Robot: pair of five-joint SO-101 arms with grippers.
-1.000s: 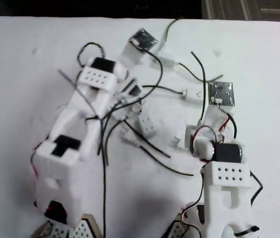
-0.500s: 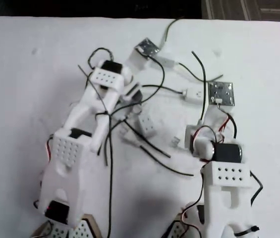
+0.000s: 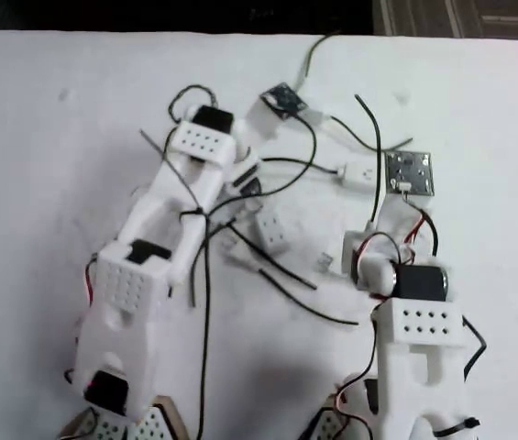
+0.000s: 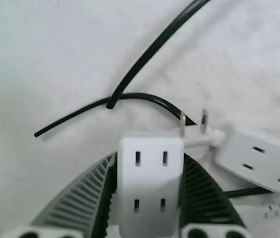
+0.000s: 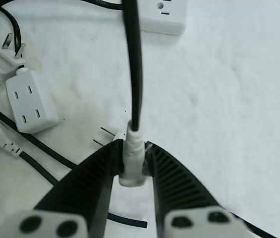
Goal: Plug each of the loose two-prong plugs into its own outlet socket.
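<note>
Plugs and outlet blocks are lying mixed with black cords on the white table (image 3: 48, 211), in the stretch between the two arms. The right gripper (image 5: 132, 148) is pinching the first plug (image 5: 131, 171) by its white body. Its dark fingers (image 5: 87, 181) are standing almost closed, with just the plug's width between them. That plug's two prongs are out of sight, and its thick black cord (image 5: 132, 64) is running straight away from the gripper.

The left gripper (image 4: 149, 157) is clamping an outlet block (image 4: 149, 193) by its long sides. Its grey ribbed fingers (image 4: 83, 198) are parted only as far as the block is wide and are pressing on it. The block's slotted face is pointing toward the wrist camera, all four slots are showing empty, and its far end is poking out past the fingertips.

Just beside that far end a loose plug (image 4: 206, 141) is lying on the table, its two bare prongs showing next to the block's corner; whether they are touching the block I cannot tell. The loose plug is lying right against a second outlet block (image 4: 263, 158), which is resting flat with its slots facing up. A third outlet block (image 3: 359, 174) is sitting farther off, just beside the right arm's wrist camera board.
</note>
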